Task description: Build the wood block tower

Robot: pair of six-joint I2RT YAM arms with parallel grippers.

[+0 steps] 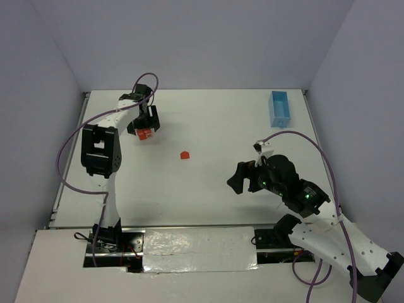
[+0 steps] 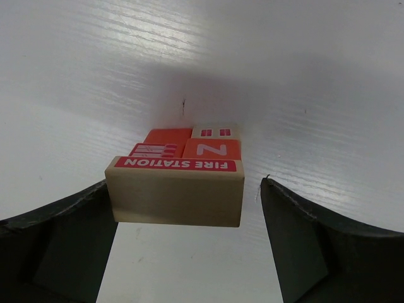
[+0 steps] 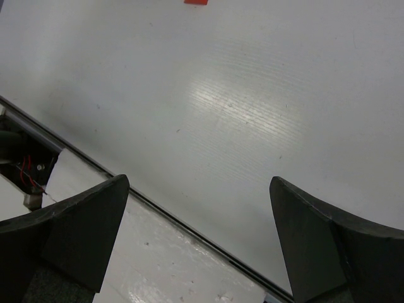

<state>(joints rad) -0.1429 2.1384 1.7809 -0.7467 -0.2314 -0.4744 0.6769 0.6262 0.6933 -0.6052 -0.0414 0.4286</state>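
Note:
The wood block tower is a small cluster of red-orange and tan blocks (image 1: pixel 146 134) at the far left of the table. In the left wrist view a tan bar (image 2: pixel 175 192) with a red "FIRE STATION" label lies in front of red blocks (image 2: pixel 211 149) and a tan block (image 2: pixel 216 130). My left gripper (image 2: pixel 185 183) stands open around the bar: the left finger (image 2: pixel 69 233) is at its end, the right finger (image 2: pixel 303 233) is a gap away. One small red block (image 1: pixel 184 154) lies alone mid-table, also at the top edge of the right wrist view, red block (image 3: pixel 196 2). My right gripper (image 3: pixel 199 183) hangs open and holds nothing.
A light-blue tray (image 1: pixel 279 108) stands at the back right corner of the table (image 1: pixel 208 183). Grey walls close off the back and both sides. The right gripper (image 1: pixel 235 182) hovers over the table's near part, close to a seam (image 3: pixel 164 214) and the taped front strip (image 1: pixel 196 249).

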